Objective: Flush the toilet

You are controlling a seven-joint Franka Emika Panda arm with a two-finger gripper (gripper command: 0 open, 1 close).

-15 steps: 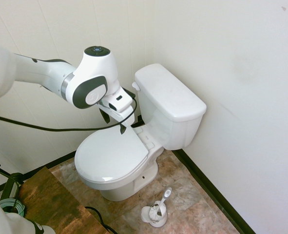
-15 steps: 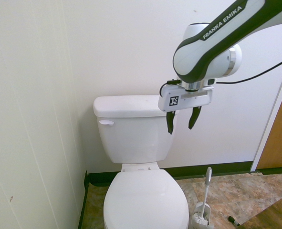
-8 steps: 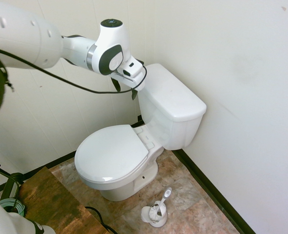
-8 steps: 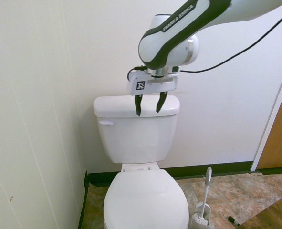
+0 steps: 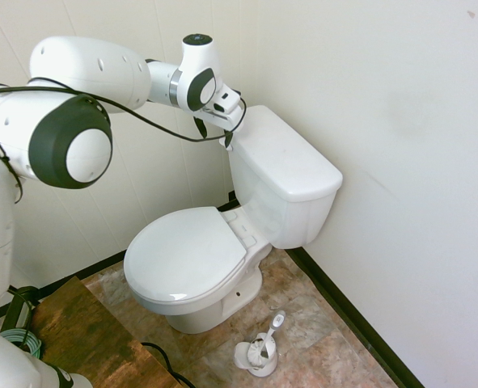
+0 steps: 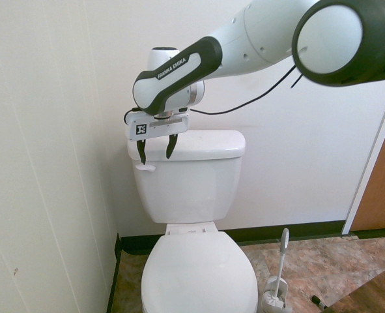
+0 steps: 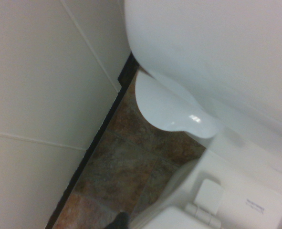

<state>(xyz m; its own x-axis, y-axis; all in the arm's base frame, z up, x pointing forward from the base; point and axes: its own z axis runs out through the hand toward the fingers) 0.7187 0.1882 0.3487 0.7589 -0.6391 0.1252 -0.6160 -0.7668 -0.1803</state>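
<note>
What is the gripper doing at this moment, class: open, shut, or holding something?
Gripper: open and holding nothing, fingers hanging apart just above the flush lever at the corner of the toilet tank.

The first exterior view looks down from high on the toilet's (image 5: pixel 239 218) side, arm entering upper left. The second faces the tank head-on from lower, arm entering upper right; both share the toilet and brush (image 6: pixel 278 274). The wrist view looks steeply down past the tank's edge, close

We see cream panelled walls (image 5: pixel 384 105), black baseboard (image 5: pixel 348 311), a mottled brown tile floor (image 5: pixel 311 356) — wooden door (image 6: pixel 382 189) at one side
</note>
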